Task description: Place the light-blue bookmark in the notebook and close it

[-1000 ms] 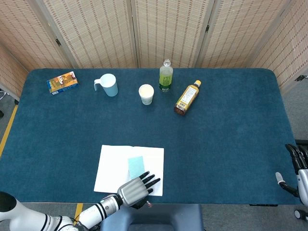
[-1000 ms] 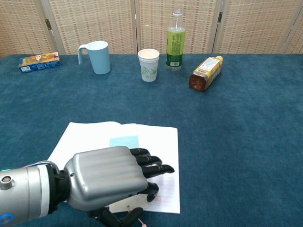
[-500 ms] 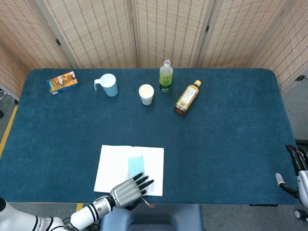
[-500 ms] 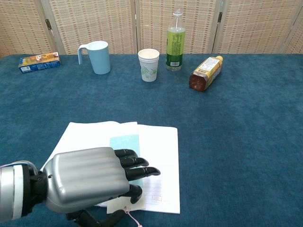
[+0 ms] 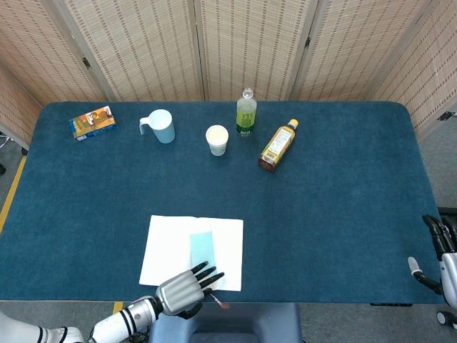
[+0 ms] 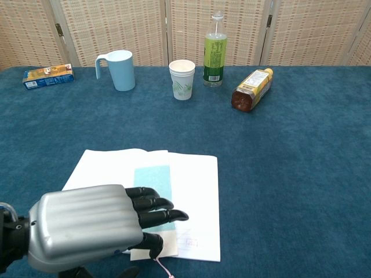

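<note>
Head view showed the notebook [image 5: 191,251] lying open on the blue table [image 5: 328,214] near its front edge, with the light-blue bookmark [image 5: 202,248] flat on the pages close to the centre fold. The left hand [image 5: 183,289] sat at the notebook's front edge, fingers [image 5: 207,275] extended and slightly apart over the lower pages — holding nothing. A thin pink cord [image 5: 221,304] lay just past the front edge of the notebook, beside the hand. The right hand [image 5: 435,254] was only partly in view at the far right edge, off the table; whether its fingers were open or closed could not be told. Along the back of the table stood a snack box [image 5: 93,122], a blue mug [image 5: 160,126], a paper cup [image 5: 217,139] and a green bottle [image 5: 245,114], while a brown bottle [image 5: 277,146] lay on its side.

Chest view gave the left hand [image 6: 93,226] large in the foreground, its dark fingers [image 6: 152,207] stretched out over the lower part of the bookmark [image 6: 153,184] and the notebook [image 6: 191,197] — gripping nothing. The mug [image 6: 119,69], paper cup [image 6: 182,79] and green bottle [image 6: 214,52] stood upright in a row at the rear, well apart from the notebook.
</note>
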`<state>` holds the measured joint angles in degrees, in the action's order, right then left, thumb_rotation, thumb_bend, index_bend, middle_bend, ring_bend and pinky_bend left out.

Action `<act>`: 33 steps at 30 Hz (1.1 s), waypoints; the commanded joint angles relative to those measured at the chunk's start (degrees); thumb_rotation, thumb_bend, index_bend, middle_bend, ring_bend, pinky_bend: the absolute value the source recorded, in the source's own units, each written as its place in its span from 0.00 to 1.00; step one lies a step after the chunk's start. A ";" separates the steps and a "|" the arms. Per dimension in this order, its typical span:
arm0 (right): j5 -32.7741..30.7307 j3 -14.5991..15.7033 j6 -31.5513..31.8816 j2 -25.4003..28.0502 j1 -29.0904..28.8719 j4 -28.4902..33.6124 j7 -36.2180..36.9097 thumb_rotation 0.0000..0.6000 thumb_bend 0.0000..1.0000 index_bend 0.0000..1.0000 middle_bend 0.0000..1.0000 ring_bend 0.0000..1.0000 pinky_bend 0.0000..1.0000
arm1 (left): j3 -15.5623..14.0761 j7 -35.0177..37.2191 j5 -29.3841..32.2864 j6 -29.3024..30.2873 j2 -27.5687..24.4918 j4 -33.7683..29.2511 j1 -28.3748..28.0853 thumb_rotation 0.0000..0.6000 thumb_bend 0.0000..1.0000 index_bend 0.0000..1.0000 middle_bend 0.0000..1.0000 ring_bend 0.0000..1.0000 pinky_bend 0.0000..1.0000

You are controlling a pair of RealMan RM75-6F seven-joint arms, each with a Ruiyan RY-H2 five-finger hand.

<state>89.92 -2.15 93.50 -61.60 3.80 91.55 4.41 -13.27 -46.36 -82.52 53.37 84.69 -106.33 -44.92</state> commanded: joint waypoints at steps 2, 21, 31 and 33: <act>0.05 -0.05 0.02 0.05 -0.05 0.11 -0.11 1.00 0.28 0.00 0.10 0.05 0.11 | -0.56 -0.46 -0.61 -0.50 0.22 0.44 0.70 0.47 0.63 0.36 0.00 0.00 0.13; 0.06 -0.01 0.03 0.02 -0.03 0.55 -0.70 1.00 0.28 0.00 0.10 0.05 0.11 | 0.86 -0.14 -0.76 -1.62 -1.44 2.33 2.66 0.47 0.63 0.37 0.00 0.00 0.13; 0.36 0.01 0.79 0.19 0.31 0.54 -0.50 1.00 0.28 0.00 0.10 0.05 0.11 | 3.12 10.01 -2.67 -2.16 -4.83 -2.01 2.20 0.47 0.63 0.36 0.00 0.00 0.13; 0.42 -0.01 0.91 0.25 0.35 0.52 -0.45 1.00 0.28 0.00 0.10 0.05 0.11 | 3.83 11.54 -3.04 -1.52 -5.55 -2.00 2.31 0.49 0.63 0.34 0.00 0.00 0.13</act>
<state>90.35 -2.16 94.42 -61.36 4.15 92.07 3.96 -10.30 -36.13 -85.06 51.39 80.02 -107.87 -42.58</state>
